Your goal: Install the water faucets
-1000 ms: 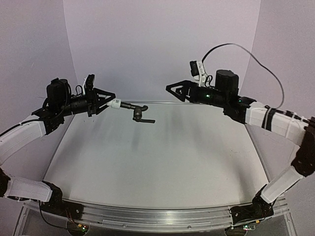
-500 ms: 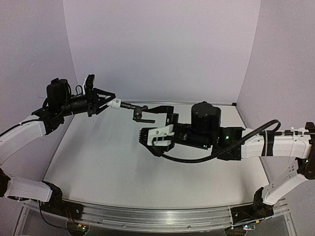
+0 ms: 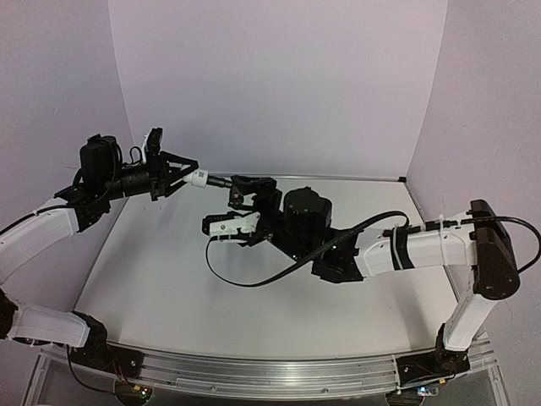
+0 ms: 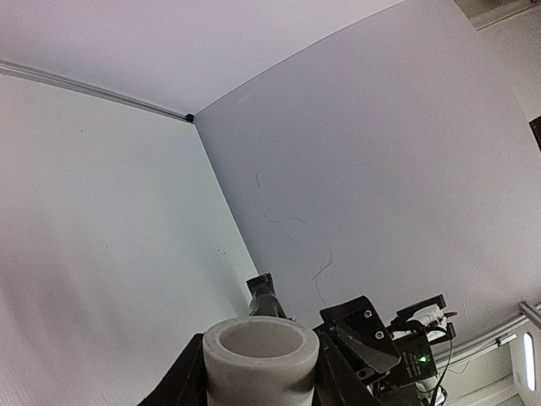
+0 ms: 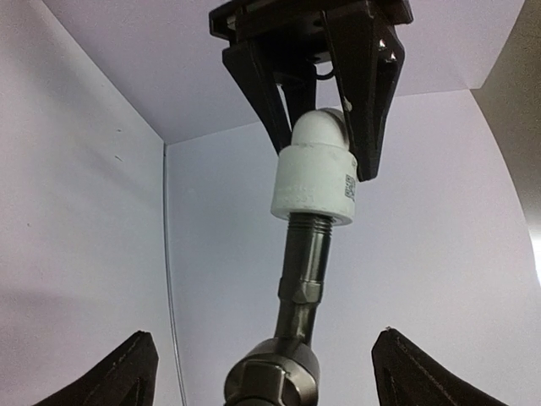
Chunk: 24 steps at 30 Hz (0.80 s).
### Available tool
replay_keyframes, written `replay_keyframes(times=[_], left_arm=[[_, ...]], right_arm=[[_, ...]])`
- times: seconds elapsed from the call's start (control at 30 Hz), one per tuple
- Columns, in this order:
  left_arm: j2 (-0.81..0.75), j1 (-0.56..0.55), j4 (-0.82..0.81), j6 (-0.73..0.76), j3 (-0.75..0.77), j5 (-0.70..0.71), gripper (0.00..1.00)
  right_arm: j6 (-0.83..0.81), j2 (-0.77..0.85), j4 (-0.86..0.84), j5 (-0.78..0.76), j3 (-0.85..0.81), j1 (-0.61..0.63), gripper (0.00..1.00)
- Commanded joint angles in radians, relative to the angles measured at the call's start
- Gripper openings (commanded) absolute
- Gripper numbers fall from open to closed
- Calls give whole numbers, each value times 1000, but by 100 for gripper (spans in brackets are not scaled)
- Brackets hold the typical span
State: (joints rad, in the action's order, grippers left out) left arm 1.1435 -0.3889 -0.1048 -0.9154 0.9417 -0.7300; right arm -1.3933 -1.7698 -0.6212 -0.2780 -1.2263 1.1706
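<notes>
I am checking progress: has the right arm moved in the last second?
Yes. The right arm swung left and down from the right wall, and its jaws now flank the tap.

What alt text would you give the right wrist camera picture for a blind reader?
The left gripper clamps a white fitting from above; a dark tap stem threaded into it runs down toward the camera. The right gripper is open, fingertips at both bottom corners.

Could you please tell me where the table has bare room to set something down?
Bare: the table front-left, between the left gripper and the cable, and its far-right corner. Crowded: far centre, where the right gripper straddles the tap.
</notes>
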Motion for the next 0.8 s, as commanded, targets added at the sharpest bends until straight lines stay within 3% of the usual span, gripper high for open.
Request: replay_keyframes(times=[0.0,0.17,0.23,0.37,0.5,0.67,0.77], left_arm=[[-36,4,-84,-3,22,-11,0],[-40,4,-86,-5,19,-14,0],[-43,4,-85,-5,17,-14,0],[-48,3,-84,-5,14,-14,0],[-45,4,-84,-2,16,-18,0],[-37,4,-87,0,20,-28,0],[-35,4,-89,-1,18,-33,0]], right_arm=[[21,-7,-112,-74,-64,5,75],[33,-29,-91,-91,-95,4,56],[87,-18,-11,-60,-112,4,49],[202,0,137,-14,-156,5,21],[324,6,303,13,-224,4,7],[570,22,516,140,-337,-16,0],[740,58,597,356,-360,-69,0]])
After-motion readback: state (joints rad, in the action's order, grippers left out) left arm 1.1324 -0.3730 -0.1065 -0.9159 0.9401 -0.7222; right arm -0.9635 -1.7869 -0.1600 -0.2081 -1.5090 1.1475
